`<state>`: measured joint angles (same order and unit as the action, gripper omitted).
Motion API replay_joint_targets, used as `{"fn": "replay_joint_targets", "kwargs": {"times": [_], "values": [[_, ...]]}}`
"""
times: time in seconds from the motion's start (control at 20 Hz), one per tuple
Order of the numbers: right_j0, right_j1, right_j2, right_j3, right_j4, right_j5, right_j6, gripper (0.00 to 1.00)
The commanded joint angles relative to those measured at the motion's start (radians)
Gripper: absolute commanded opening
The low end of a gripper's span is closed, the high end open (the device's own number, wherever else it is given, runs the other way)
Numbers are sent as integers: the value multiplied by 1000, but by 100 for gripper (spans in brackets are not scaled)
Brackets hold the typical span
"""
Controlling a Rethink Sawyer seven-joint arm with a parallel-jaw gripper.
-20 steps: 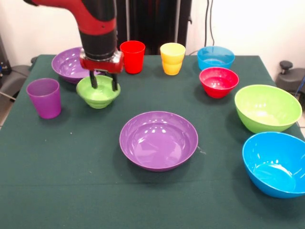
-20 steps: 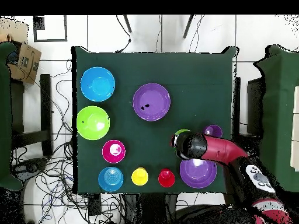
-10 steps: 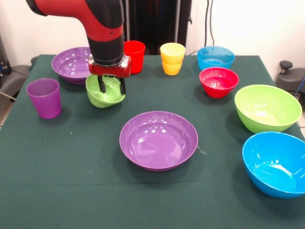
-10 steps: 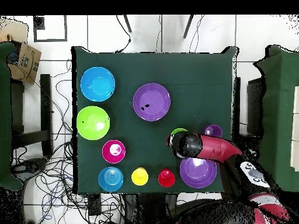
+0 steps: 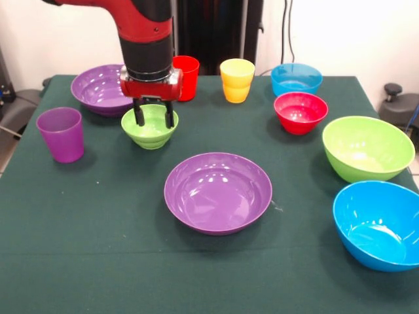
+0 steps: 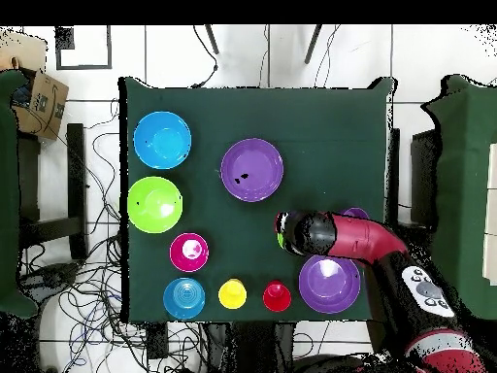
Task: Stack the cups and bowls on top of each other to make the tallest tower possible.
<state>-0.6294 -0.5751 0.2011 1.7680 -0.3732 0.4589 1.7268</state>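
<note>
Green cloth covers the worktop (image 5: 78, 248); open jaws hang at the small green bowl (image 5: 150, 127), not yet lifted, next needing placement in the purple bowl (image 5: 218, 191).

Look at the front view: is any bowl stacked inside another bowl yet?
No, every bowl sits singly, and the small green bowl stands apart from the others.

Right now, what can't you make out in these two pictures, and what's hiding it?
- Overhead view: the small green bowl is almost wholly hidden under the arm; only a sliver shows.
- Overhead view: the purple cup is partly covered by the arm.
- Front view: the blue bowl is cut off by the edge.
</note>
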Motion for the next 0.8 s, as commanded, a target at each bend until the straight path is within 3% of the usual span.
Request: {"fn": "replay_joint_targets", "kwargs": {"times": [0.05,0.35,0.8], "values": [[29,-8,101,-3,10,94,-25,100],[25,-30,109,2,13,113,-26,100],[17,51,109,-43,-17,57,-30,100]]}}
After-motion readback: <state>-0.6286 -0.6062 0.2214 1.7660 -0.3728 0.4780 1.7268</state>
